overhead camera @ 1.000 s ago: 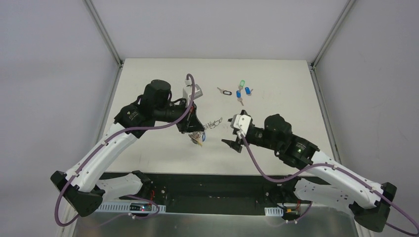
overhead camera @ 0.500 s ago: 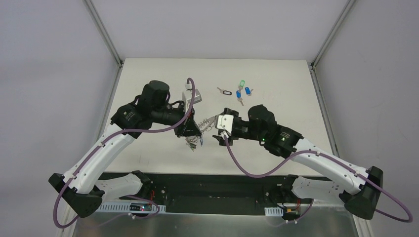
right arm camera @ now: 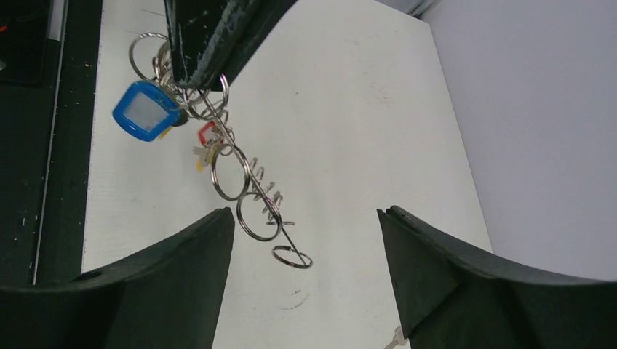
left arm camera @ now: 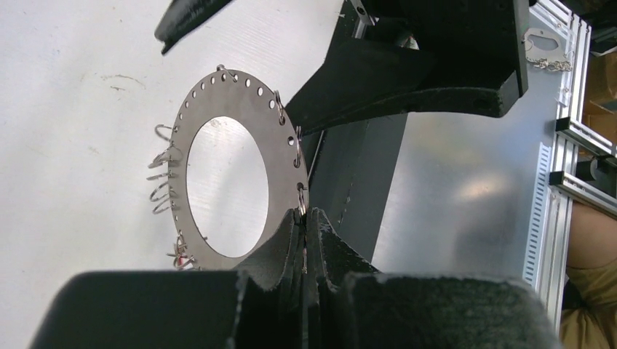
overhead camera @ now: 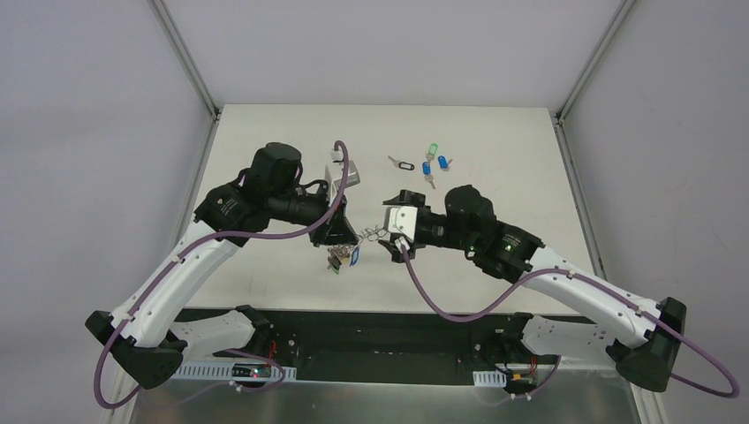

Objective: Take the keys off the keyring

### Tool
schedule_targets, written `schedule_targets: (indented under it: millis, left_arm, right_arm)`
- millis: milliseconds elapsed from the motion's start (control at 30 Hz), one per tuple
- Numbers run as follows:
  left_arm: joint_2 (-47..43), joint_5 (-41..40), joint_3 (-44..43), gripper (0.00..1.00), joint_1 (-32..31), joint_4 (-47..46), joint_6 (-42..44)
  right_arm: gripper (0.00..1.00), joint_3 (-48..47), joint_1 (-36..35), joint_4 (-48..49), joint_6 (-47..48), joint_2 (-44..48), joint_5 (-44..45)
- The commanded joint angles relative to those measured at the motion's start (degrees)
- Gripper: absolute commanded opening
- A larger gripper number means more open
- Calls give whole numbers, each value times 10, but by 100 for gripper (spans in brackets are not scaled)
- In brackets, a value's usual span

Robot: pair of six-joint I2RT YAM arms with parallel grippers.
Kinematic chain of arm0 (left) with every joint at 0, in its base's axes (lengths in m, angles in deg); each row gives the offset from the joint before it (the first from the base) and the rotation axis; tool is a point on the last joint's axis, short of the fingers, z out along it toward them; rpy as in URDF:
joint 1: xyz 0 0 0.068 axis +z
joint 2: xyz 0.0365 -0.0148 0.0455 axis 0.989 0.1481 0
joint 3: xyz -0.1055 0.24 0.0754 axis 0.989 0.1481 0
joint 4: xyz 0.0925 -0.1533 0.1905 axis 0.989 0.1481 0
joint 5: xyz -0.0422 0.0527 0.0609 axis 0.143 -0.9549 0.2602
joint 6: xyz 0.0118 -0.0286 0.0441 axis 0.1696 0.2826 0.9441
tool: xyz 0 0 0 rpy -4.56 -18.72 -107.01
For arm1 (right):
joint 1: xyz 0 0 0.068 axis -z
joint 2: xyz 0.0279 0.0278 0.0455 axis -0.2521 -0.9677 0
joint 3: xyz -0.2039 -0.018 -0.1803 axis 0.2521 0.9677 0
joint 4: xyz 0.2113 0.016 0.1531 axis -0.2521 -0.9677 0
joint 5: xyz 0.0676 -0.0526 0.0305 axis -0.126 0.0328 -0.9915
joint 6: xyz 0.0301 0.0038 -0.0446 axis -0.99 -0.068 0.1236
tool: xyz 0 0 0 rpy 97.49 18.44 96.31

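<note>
My left gripper [left arm camera: 305, 218] is shut on the lower edge of the keyring [left arm camera: 287, 174], a flat grey ring with a wide hole and small holes round its rim, held upright above the table. Small split rings [left arm camera: 164, 182] hang along its left side. In the top view the left gripper [overhead camera: 340, 231] holds it with keys [overhead camera: 340, 258] and a blue tag [overhead camera: 355, 256] dangling below. My right gripper [overhead camera: 382, 228] is open, just right of the ring. In the right wrist view the ring shows edge-on [right arm camera: 251, 182] between the spread fingers [right arm camera: 167, 276], with a blue tag [right arm camera: 145, 109] and a red tag [right arm camera: 207, 134].
Loose keys lie at the back of the table: one with a black tag [overhead camera: 404, 165], one green [overhead camera: 432, 149], two blue [overhead camera: 427, 168]. A key tip [right arm camera: 396, 338] shows on the table under my right gripper. The table's front edge and black rail [overhead camera: 371, 322] lie close below.
My right gripper has moved slightly left and up, still close beside the keyring. My left gripper has barely moved, still holding the ring.
</note>
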Motion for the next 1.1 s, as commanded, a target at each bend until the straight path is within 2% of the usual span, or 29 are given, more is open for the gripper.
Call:
schedule_targets:
  millis: [0, 233, 300, 333, 367, 400, 433, 500, 600, 700, 733, 833, 1067]
  left_arm:
    - [-4, 28, -32, 0, -5, -16, 21]
    - [-10, 14, -38, 0, -5, -16, 35]
    - [-13, 6, -43, 0, -5, -16, 39]
    - [-16, 3, -45, 0, -5, -16, 40]
    - [-19, -3, -46, 0, -5, -17, 40]
    - [-23, -10, -46, 0, -5, -20, 40]
    - [-27, -17, -45, 0, -5, -24, 39]
    - [-35, -48, -42, 0, -5, -39, 28]
    - [-58, -170, -32, 40, -5, -54, -9]
    - [-88, -219, -5, 75, -4, -75, -39]
    - [-98, -226, 4, 82, -4, -81, -50]
    - [-126, -239, 29, 87, -4, -100, -66]
    - [-194, -208, 139, 86, -4, -206, -59]
  right_arm:
    - [79, -45, -13, 7, 4, -18, -47]
    - [66, -68, -48, -27, 2, -48, -49]
    - [58, -64, -53, -27, 2, -52, -45]
    - [50, -62, -54, -26, 1, -53, -43]
    - [33, -61, -54, -25, 1, -54, -40]
    - [8, -62, -55, -25, 3, -56, -36]
    - [0, -62, -55, -25, 6, -56, -30]
    - [0, -67, -55, -33, 24, -55, -15]
    - [0, -74, -55, -31, 62, -48, 44]
    - [0, -79, -55, -1, 114, -36, 105]
    - [0, -79, -55, 12, 131, -32, 121]
    - [0, -99, -55, 28, 184, -33, 156]
    - [0, -178, -54, 29, 247, -56, 173]
